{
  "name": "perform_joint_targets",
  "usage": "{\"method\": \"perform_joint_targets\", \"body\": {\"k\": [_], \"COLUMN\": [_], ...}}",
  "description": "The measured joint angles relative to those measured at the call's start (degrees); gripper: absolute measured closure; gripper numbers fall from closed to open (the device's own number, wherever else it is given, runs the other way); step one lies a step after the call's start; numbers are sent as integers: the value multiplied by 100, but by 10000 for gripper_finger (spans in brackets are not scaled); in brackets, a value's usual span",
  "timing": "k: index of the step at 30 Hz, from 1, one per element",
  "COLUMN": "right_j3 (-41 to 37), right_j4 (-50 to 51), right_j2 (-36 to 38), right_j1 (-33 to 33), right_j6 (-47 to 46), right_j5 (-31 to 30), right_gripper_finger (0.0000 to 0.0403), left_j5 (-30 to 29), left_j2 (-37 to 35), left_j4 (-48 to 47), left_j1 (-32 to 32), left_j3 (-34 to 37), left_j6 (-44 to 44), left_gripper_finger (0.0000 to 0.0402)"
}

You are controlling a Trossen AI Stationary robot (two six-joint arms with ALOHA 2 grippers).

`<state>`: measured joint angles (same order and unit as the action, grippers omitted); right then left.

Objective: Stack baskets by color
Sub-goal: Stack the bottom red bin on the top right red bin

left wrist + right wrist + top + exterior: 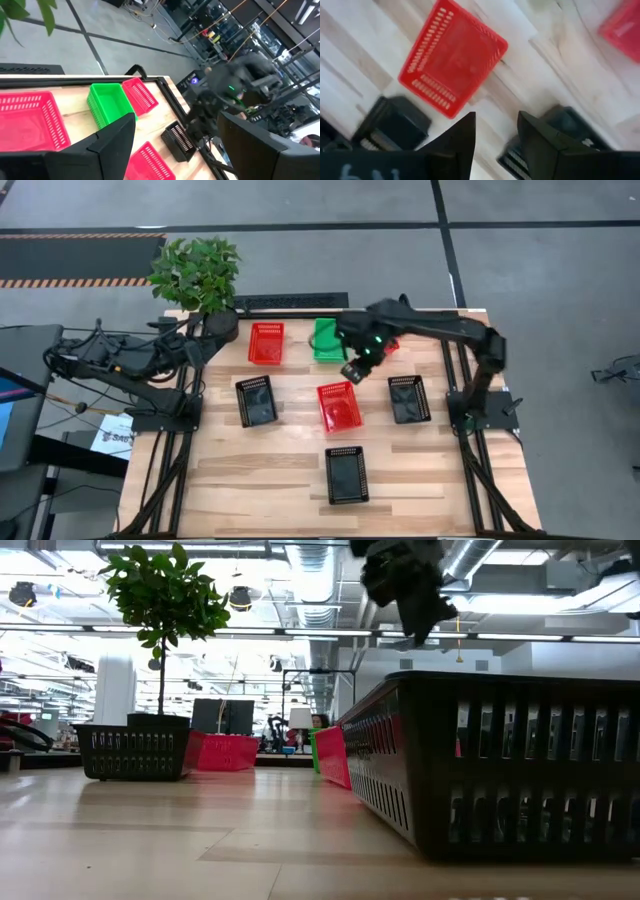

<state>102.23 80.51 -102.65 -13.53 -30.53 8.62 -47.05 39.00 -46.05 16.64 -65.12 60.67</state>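
Little is stacked: red basket (338, 405) and black baskets (256, 400) lie singly on the tabletop (280, 465). Right pincer (352, 373) hovers released, empty; left pincer (203, 340) waits released.

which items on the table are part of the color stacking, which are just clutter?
Job items:
red baskets, one partly hidden under the right arm
green basket
black baskets

Clutter:
potted plant at the far left corner
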Motion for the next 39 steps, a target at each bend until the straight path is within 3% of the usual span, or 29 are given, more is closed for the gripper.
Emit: {"method": "perform_joint_targets", "body": {"k": [6,10,25,33,39], "right_j3": [-1721,-2597,-4188,-4441,-4572], "right_j4": [-1757,-2514,-5035,-5108,-5112], "right_j2": [761,793,771,771,769], "right_j1": [537,654,622,628,626], "right_j6": [-1424,-2080,-2496,-2456,-2440], "right_j5": [-445,-453,-575,-573,-573], "right_gripper_finger": [215,196,181,222,291], "left_j5": [-133,-217,-473,-623,-631], "left_j2": [-134,-224,-279,-279,-279], "left_j4": [-73,-246,-509,-526,-597], "left_j1": [0,0,0,0,0], "left_j3": [0,0,0,0,0], "left_j6": [-67,-154,-152,-296,-302], "left_gripper_finger": [132,132,132,132,132]}}
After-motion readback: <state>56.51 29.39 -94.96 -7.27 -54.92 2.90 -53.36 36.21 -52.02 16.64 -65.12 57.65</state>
